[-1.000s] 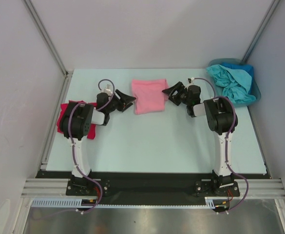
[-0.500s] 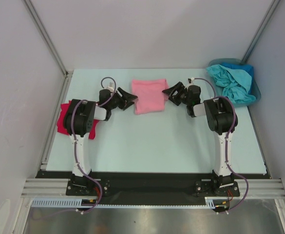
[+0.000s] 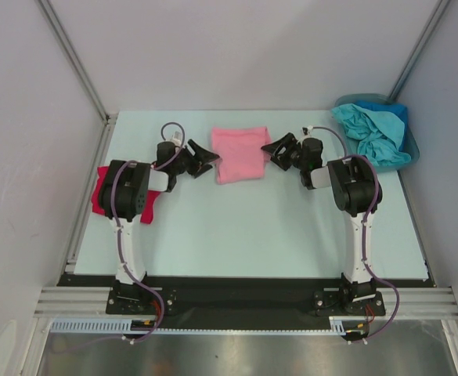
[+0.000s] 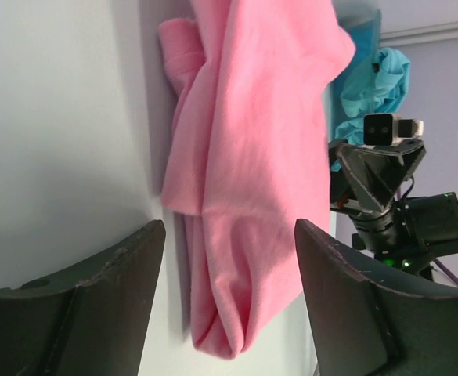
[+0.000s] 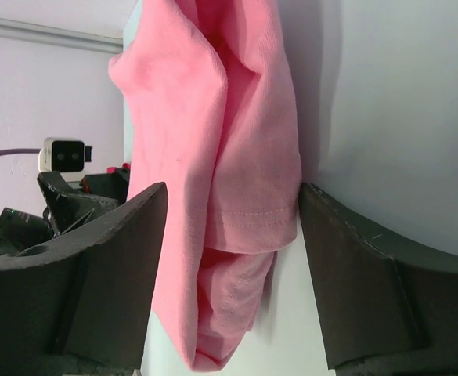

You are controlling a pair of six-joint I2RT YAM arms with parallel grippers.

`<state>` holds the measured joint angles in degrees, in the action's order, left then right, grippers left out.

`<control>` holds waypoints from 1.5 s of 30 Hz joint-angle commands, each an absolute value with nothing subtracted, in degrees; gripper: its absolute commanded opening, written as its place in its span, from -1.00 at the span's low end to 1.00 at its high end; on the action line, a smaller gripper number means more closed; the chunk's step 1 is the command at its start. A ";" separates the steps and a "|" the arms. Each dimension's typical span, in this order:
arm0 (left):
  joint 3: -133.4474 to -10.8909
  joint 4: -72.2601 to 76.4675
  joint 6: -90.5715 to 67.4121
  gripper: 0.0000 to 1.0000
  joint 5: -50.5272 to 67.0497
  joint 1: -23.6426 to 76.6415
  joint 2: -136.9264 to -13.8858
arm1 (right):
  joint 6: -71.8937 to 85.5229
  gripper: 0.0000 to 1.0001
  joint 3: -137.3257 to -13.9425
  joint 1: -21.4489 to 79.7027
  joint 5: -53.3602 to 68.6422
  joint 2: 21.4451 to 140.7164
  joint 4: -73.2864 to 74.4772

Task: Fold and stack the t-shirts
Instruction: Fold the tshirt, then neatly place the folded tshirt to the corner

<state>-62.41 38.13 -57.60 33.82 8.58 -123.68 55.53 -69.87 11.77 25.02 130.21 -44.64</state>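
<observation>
Tabletop [image 3: 252, 227]: pale, with most of the cloth on the far half.

Bin [image 3: 411, 146], far right corner: a loose heap of a teal shirt [image 3: 366, 129] with a blue shirt [image 3: 394, 112] behind it, both crumpled and unfolded.

Pink shirt [image 3: 240, 153]: near the middle of the far edge, lying flat and folded to a rough square. From the wrist cameras I see several layers stacked at each side edge. They are soft and rounded rather than pressed, with a stitched hem showing on the right claw's side. There are light creases across the top.

Red shirt [image 3: 101, 192]: at the left edge, lying flat and folded, partly hidden under the left arm.

Left claw [image 3: 210, 160]: low at the pink shirt's left edge, pointing right at it. Its fingers [image 4: 95, 298] are spread wide and nothing is pinched. The shirt edge sits just ahead of the tips, and I cannot tell if they touch it.

Right claw [image 3: 270, 147]: at the pink shirt's right edge, pointing left and facing the other claw across the cloth. Its fingers [image 5: 103, 266] are spread apart and grip nothing. The hem lies between the tips in its own camera; contact is unclear.
</observation>
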 commanded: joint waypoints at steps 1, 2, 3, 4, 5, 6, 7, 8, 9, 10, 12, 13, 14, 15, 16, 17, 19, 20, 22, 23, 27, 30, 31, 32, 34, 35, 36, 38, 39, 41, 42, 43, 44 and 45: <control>-66.26 42.70 -59.41 0.48 37.43 8.96 -126.20 | 55.20 0.45 -68.38 11.69 25.75 131.13 -41.75; -66.88 43.06 -60.02 0.48 37.88 9.14 -126.73 | 55.28 0.45 -68.47 11.60 25.84 131.13 -41.75; -67.32 43.24 -60.90 0.46 37.71 9.14 -127.17 | 55.37 0.45 -68.64 11.69 25.84 131.22 -41.66; -67.50 44.20 -61.34 0.40 37.88 9.14 -127.44 | 55.37 0.44 -68.73 11.69 25.84 131.31 -41.57; -68.28 44.12 -61.96 0.35 38.05 9.14 -127.79 | 55.46 0.44 -69.08 11.60 25.93 131.22 -41.49; -68.73 43.43 -61.61 0.33 37.62 9.14 -127.97 | 55.37 0.44 -69.17 11.60 25.84 131.22 -41.40; -68.99 41.68 -61.00 0.33 37.53 9.23 -127.79 | 55.46 0.44 -69.34 11.60 25.93 131.31 -41.40; -69.69 40.44 -59.34 0.36 37.18 9.23 -127.71 | 55.46 0.45 -69.52 11.51 25.93 131.31 -41.31; -70.13 39.04 -58.37 0.37 36.83 9.23 -127.53 | 55.55 0.44 -69.70 11.60 25.84 131.31 -41.31; -70.66 36.15 -57.40 0.37 36.04 9.40 -127.27 | 55.72 0.44 -69.87 11.51 25.93 131.57 -41.31; -72.24 34.20 -55.64 0.39 35.69 9.58 -127.44 | 55.81 0.43 -70.66 11.86 26.02 131.83 -41.05; -72.68 33.58 -55.46 0.39 35.68 9.93 -127.62 | 55.81 0.43 -71.01 12.04 26.02 132.01 -40.87; -73.64 33.31 -55.37 0.39 35.60 10.11 -127.88 | 55.90 0.43 -71.36 12.22 25.93 132.36 -40.43; -74.00 33.14 -55.37 0.39 35.51 10.28 -127.97 | 55.90 0.43 -71.98 12.39 25.84 132.54 -40.26; -74.44 32.87 -55.28 0.39 35.42 10.63 -128.14 | 55.90 0.43 -72.16 12.91 25.84 132.71 -40.25; -74.88 32.61 -54.94 0.39 35.25 10.90 -128.23 | 55.99 0.43 -72.25 13.01 25.75 133.06 -40.17; -76.90 30.16 -53.97 0.39 34.98 11.51 -128.58 | 56.07 0.43 -72.60 13.62 25.75 133.50 -40.25; -77.69 29.54 -53.18 0.39 34.63 11.69 -128.76 | 56.34 0.42 -72.60 13.80 25.75 133.59 -40.43; -77.78 29.18 -52.82 0.39 34.63 11.95 -128.85 | 56.51 0.42 -72.34 14.32 25.58 133.86 -40.60; -77.52 29.18 -52.74 0.39 34.63 12.13 -128.85 | 56.51 0.42 -72.25 14.50 25.58 133.68 -40.78; -76.21 29.18 -51.86 0.36 34.28 12.66 -129.02 | 56.60 0.40 -71.81 15.29 25.40 133.42 -41.13; -75.06 29.62 -51.68 0.29 34.10 13.09 -129.20 | 57.04 0.38 -71.19 15.82 25.31 133.07 -41.75; -75.06 29.71 -51.77 0.25 34.01 13.18 -129.46 | 57.04 0.36 -71.10 15.99 25.23 132.81 -41.75; -75.15 29.71 -51.85 0.17 34.01 13.27 -129.64 | 57.04 0.34 -71.10 16.08 25.22 132.54 -41.75; -75.50 28.92 -51.86 -0.22 33.93 13.53 -129.90 | 56.87 0.19 -70.84 16.35 25.31 132.28 -41.75; -75.85 28.66 -51.51 -0.52 33.93 13.54 -129.73 | 56.69 0.08 -70.58 16.43 25.23 131.75 -41.75; -75.94 27.35 -51.16 -0.66 33.75 13.62 -129.55 | 56.60 -0.18 -69.97 16.35 25.05 131.31 -41.66; -76.11 25.32 -48.97 -0.99 32.18 13.62 -127.80 | 55.90 -0.44 -69.70 15.91 24.96 130.52 -41.13; -76.11 22.79 -47.91 -0.99 31.38 13.62 -127.01 | 55.72 -0.83 -69.26 15.56 24.96 130.17 -41.05; -75.68 20.32 -44.57 -0.99 28.75 13.62 -123.50 | 54.67 -1.00 -69.08 15.29 24.70 128.77 -39.99; -75.24 18.30 -43.69 -0.99 27.70 13.62 -122.01 | 54.15 -1.00 -68.82 15.21 24.61 127.89 -39.90; -74.89 17.41 -41.77 -0.99 26.47 13.62 -120.51 | 53.62 -1.00 -68.12 15.12 24.00 127.10 -39.64; -74.62 16.18 -40.79 -0.99 24.37 13.62 -117.63 | 53.09 -1.00 -67.85 15.03 23.91 126.31 -39.64; -74.45 14.26 -40.00 -0.99 23.56 13.62 -116.21 | 52.91 -1.00 -67.68 15.03 23.91 124.73 -39.55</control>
<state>-74.91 20.05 -46.59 29.02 13.69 -125.45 55.79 -68.99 15.59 24.88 130.15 -41.21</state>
